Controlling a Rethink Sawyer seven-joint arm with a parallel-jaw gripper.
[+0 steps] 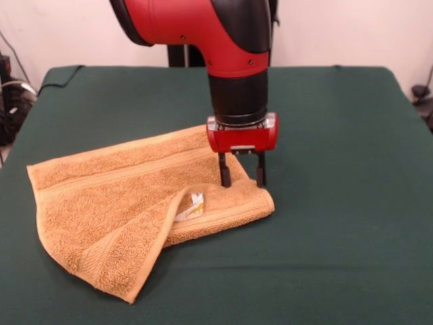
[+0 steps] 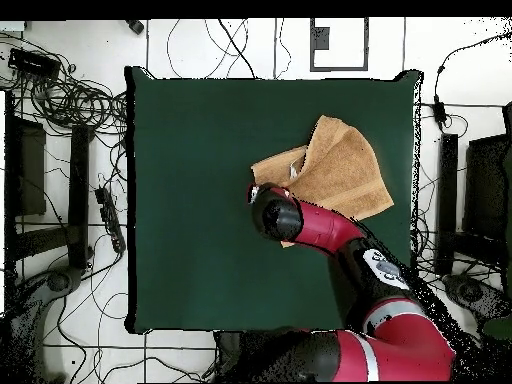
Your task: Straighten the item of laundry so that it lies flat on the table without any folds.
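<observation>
The item of laundry (image 1: 128, 203), an orange-tan terry towel, lies left of centre on the green table (image 1: 338, 169). One side is folded over into a flap, and a small white label (image 1: 196, 205) shows at the fold. My gripper (image 1: 242, 179) stands upright over the towel's right end. It is open, with both fingertips (image 1: 224, 179) down on the cloth and nothing pinched between them. From overhead the towel (image 2: 345, 170) lies toward the table's right side, and the arm's wrist (image 2: 275, 215) covers the gripper and the towel's left corner.
Bare green cloth (image 2: 200, 200) spreads across the left half of the overhead view. Cables (image 2: 70, 100) and dark equipment lie on the floor around the table's edges. A black cable (image 1: 57, 78) hangs at the table's far left corner.
</observation>
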